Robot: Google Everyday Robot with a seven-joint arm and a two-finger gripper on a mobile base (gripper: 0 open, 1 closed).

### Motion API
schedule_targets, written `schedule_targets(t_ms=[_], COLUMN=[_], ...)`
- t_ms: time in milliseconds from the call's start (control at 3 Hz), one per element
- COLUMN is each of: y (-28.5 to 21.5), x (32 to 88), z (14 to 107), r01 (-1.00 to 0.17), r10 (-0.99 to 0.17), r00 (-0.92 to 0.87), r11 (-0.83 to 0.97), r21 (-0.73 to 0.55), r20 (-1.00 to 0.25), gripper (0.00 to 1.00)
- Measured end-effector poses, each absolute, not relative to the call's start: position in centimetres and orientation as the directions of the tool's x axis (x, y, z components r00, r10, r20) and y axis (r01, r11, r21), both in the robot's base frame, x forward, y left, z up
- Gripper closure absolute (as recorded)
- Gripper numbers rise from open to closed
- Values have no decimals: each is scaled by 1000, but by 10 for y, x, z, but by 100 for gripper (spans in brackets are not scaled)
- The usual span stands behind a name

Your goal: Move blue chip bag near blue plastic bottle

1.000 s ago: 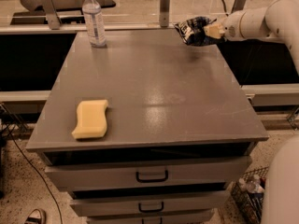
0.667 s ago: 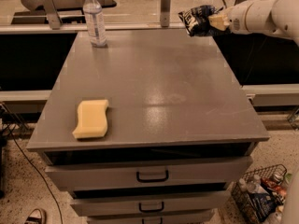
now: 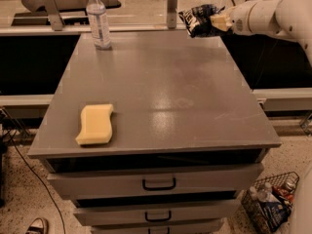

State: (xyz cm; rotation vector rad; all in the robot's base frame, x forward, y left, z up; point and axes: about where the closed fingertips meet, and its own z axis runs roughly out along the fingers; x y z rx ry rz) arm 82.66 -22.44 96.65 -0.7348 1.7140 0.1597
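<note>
The blue chip bag [image 3: 198, 19], dark-blue crinkly foil with white lettering, hangs in the air above the far right corner of the grey table [image 3: 161, 91]. My gripper [image 3: 214, 21] comes in from the right on a white arm and is shut on the bag's right end. The blue plastic bottle [image 3: 99, 19], clear with a white cap and a pale label, stands upright at the table's far left corner, well to the left of the bag.
A yellow sponge [image 3: 95, 125] lies near the table's front left. Drawers with dark handles [image 3: 159, 184] sit below the tabletop. A wire basket [image 3: 271, 206] with small bottles stands on the floor at lower right. A metal post [image 3: 171, 7] stands behind the table.
My gripper has lifted the chip bag and carried it a little to the left, above the table's far edge. The bottle and the sponge have not moved.
</note>
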Motion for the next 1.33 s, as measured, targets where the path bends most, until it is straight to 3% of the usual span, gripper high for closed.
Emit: schedule_targets(t_ms=[667,1333], y=[-133,-72], x=[822,822], z=[965,942], r01=[-679,-715], r10=[-350,-328], r00=[-17,-13], r11=[692,664], r21=[-246,-221], r20=[-937,-945], gripper=[100,100])
